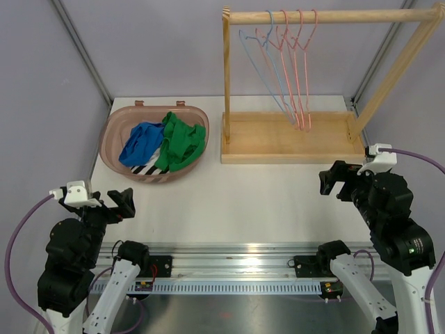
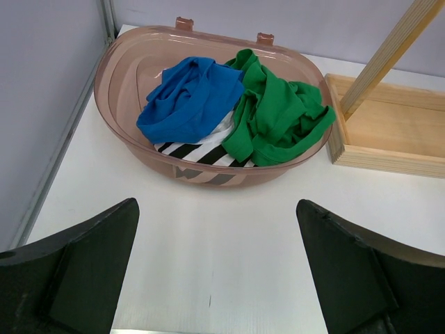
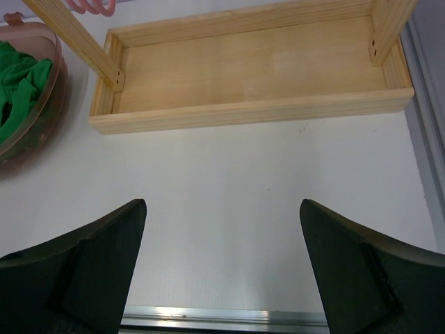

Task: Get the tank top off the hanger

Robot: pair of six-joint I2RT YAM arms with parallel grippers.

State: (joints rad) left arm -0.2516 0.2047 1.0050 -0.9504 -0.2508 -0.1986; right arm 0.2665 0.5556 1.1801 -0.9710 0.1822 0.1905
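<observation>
Several bare wire hangers [image 1: 286, 66], pink and pale blue, hang on the rail of a wooden rack [image 1: 292, 138] at the back right; none carries a garment. A brown basket [image 1: 113, 138] at the back left holds a blue garment [image 1: 141, 142], a green one [image 1: 181, 142] and a black-and-white striped one [image 1: 148, 169]. I cannot tell which is the tank top. The left wrist view shows the blue garment [image 2: 189, 97] and the green one [image 2: 274, 115]. My left gripper [image 1: 119, 204] is open and empty at the near left. My right gripper [image 1: 334, 179] is open and empty, in front of the rack.
The rack's wooden base tray [image 3: 250, 69] lies just ahead of my right gripper [image 3: 222, 229]. The basket [image 2: 118, 76] lies ahead of my left gripper [image 2: 217, 240]. Grey walls close the sides and back. A metal rail [image 1: 229, 268] runs along the near edge.
</observation>
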